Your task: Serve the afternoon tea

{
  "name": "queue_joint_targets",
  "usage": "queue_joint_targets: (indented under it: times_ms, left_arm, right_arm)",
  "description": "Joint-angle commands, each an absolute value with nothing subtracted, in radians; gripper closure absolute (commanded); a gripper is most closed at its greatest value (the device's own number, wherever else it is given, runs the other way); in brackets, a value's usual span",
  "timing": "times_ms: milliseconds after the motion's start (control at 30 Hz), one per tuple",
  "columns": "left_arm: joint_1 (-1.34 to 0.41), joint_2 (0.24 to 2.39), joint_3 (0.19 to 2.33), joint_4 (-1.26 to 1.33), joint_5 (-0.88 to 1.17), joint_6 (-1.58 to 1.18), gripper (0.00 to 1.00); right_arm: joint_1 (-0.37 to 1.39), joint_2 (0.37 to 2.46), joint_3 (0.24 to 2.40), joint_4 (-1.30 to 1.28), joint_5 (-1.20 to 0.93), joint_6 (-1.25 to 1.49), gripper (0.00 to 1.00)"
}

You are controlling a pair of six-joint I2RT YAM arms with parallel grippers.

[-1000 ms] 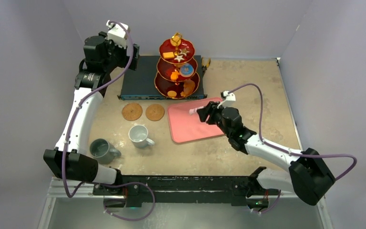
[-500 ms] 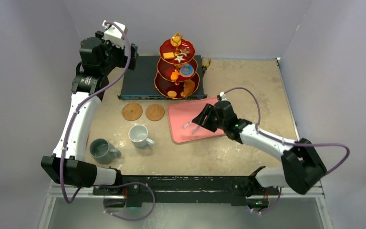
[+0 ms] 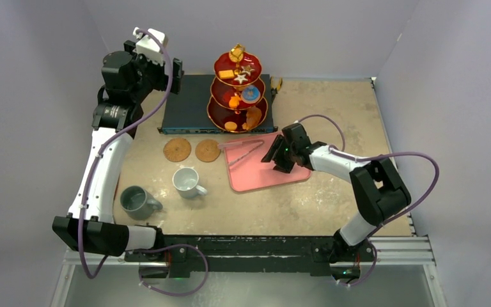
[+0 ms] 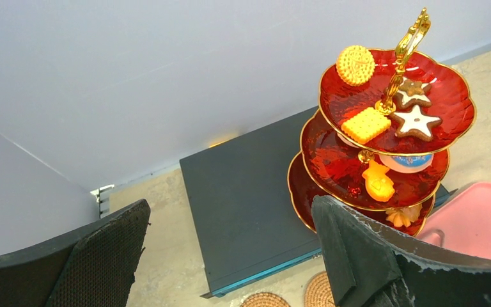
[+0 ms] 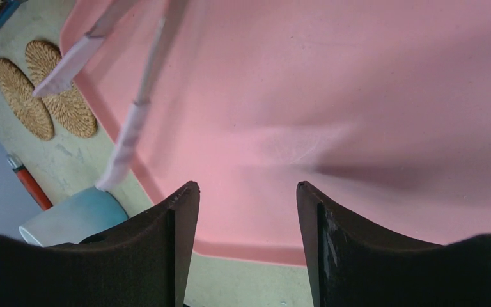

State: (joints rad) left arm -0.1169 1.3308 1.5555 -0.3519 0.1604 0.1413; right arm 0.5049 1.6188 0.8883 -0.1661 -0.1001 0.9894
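Right end effector (image 3: 272, 155) is hovering low over the pink tray (image 3: 265, 176), jaws standing apart, gripping nothing. In the right wrist view the right end effector (image 5: 248, 192) is facing bare tray (image 5: 358, 96). Pink tongs (image 5: 134, 121) are lying at its 11 o'clock, their tips poking past the tray edge. In the top view the tongs (image 3: 243, 153) are sitting just beside the end effector at 9 o'clock.

Red three-tier stand (image 3: 240, 89) is sitting at 11 o'clock of the right end effector, upright on the dark blue-grey box (image 3: 188, 109) and well apart from the jaws. Two cork coasters (image 3: 177, 149) are lying side by side on the counter (image 3: 345, 115) at 9 o'clock, beyond the tray. White mug (image 3: 187, 181) and grey mug (image 3: 137, 201) are sitting at 8 o'clock, upright and apart from each other.

Left end effector (image 3: 174, 71) is hanging raised over the box's left end, jaws wide apart and empty. In the left wrist view the left end effector (image 4: 230, 217) is showing the stand (image 4: 332, 166) at 2 o'clock, not touching it.

The stand is showing glossy red plates with gold rims and a gold handle (image 4: 409, 38) on top. Toy pastries (image 4: 366, 125) are lying on all tiers. The top tier is holding a round yellow biscuit, a square yellow cracker and two brown star cookies, and an orange piece is sitting on the middle tier.
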Motion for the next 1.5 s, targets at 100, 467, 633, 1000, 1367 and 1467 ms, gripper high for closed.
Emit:
queue_joint_targets:
  times_ms: [100, 467, 633, 1000, 1367, 1467]
  left_arm:
    - [-0.108, 1.301, 1.551, -0.313, 0.160, 0.145, 0.01]
    - [-0.108, 1.298, 1.558, -0.326, 0.149, 0.144, 0.01]
    - [-0.108, 1.299, 1.562, -0.334, 0.147, 0.137, 0.01]
    - [-0.109, 1.315, 1.573, -0.360, 0.142, 0.145, 0.01]
    - [-0.108, 1.313, 1.574, -0.378, 0.127, 0.163, 0.01]
    - [-0.109, 1.313, 1.567, -0.382, 0.125, 0.166, 0.01]
  right_arm:
    - [0.492, 1.590, 0.929, -0.173, -0.058, 0.965, 0.36]
    - [0.828, 1.539, 1.063, -0.099, 0.342, 0.674, 0.35]
    - [0.939, 1.629, 1.083, -0.003, 0.430, 0.570, 0.49]
    - [1.018, 1.850, 1.162, 0.109, 0.408, 0.543, 0.53]
    - [1.032, 1.953, 1.180, 0.046, 0.514, 0.604, 0.64]
    - [1.032, 1.951, 1.160, 0.024, 0.539, 0.632, 0.71]
